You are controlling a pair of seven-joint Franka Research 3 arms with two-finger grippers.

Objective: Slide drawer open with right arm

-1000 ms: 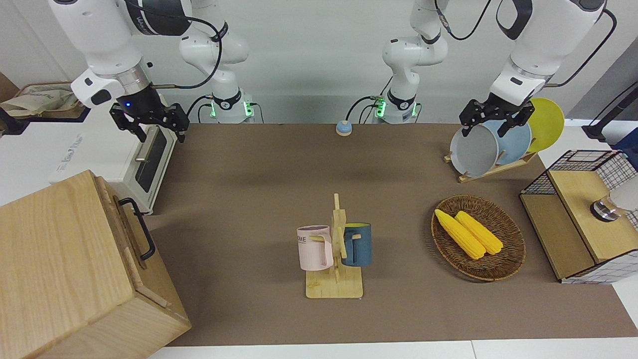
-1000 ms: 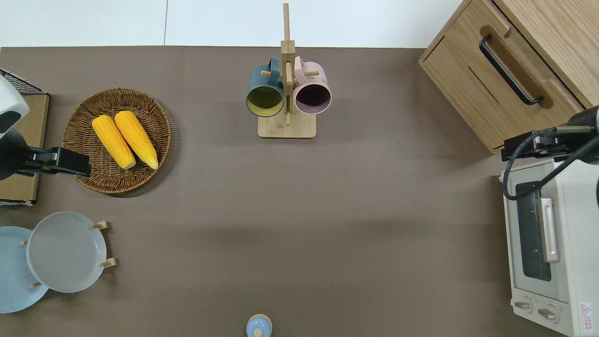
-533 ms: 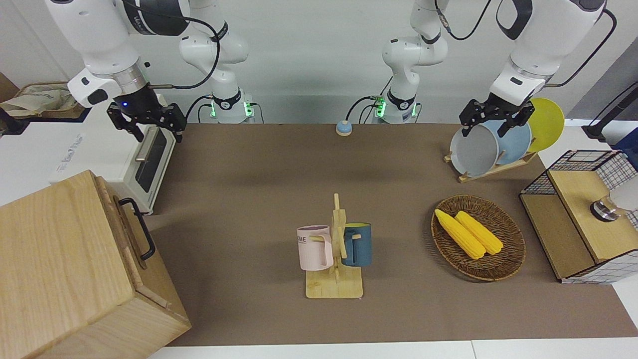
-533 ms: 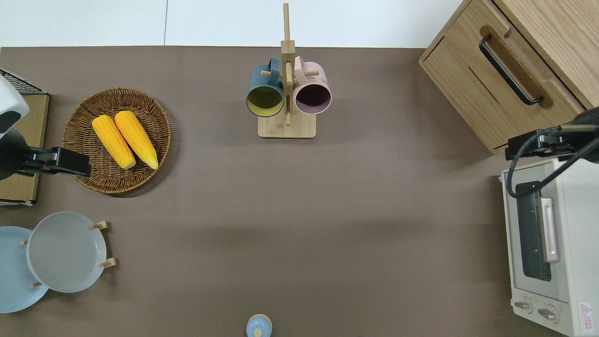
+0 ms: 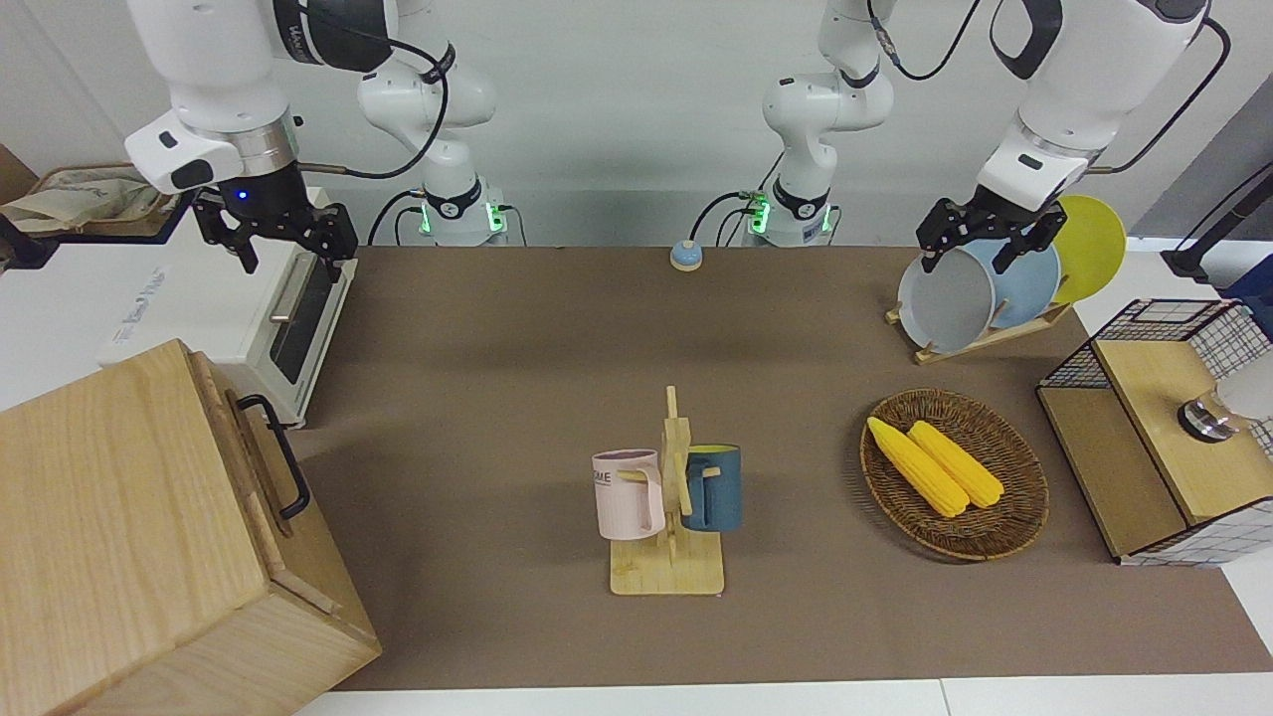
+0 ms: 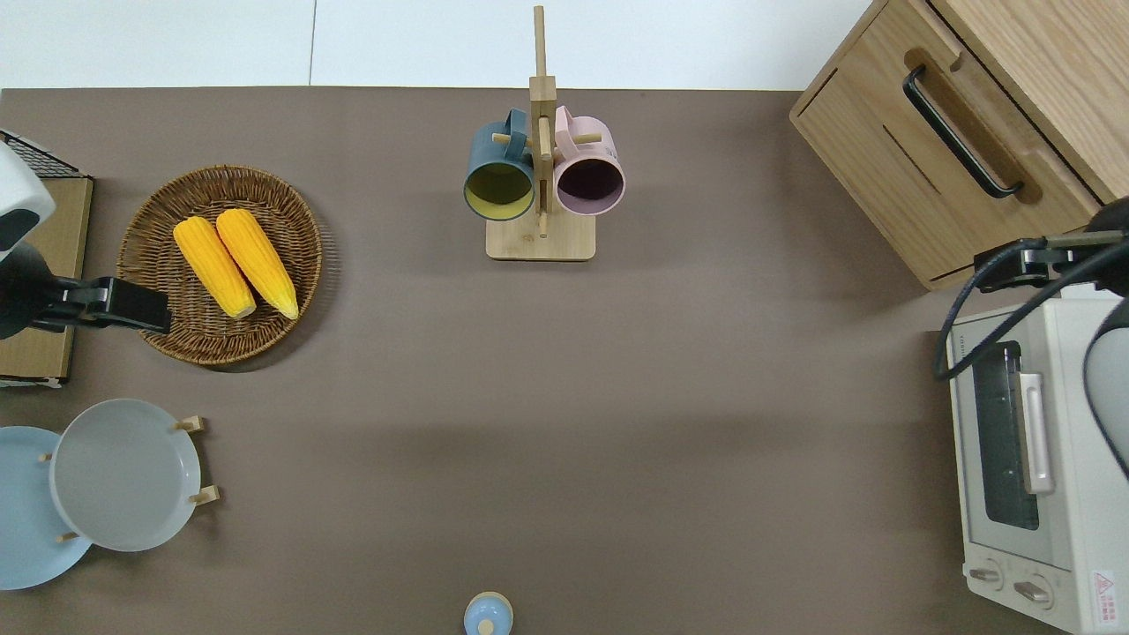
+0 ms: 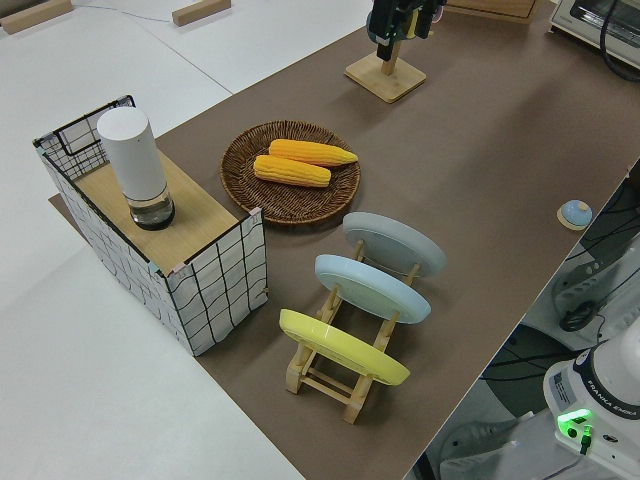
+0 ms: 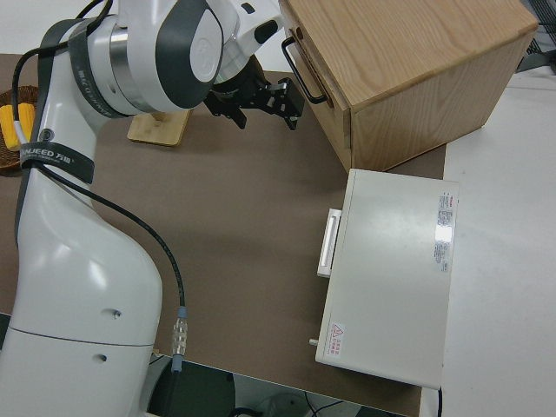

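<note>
I see a plain pale grey wall (image 5: 617, 119), and a brown mat-covered table (image 5: 517, 358) on a white surface (image 6: 176, 44).

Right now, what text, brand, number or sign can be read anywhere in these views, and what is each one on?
"FRANKA EMIKA": on a robot base, left side view.
"ME": end of a word on the pink mug; the rest is hidden.
Red warning triangle: on the toaster oven, its sticker text too small to read.
Toaster oven top lettering: unreadable.
</note>
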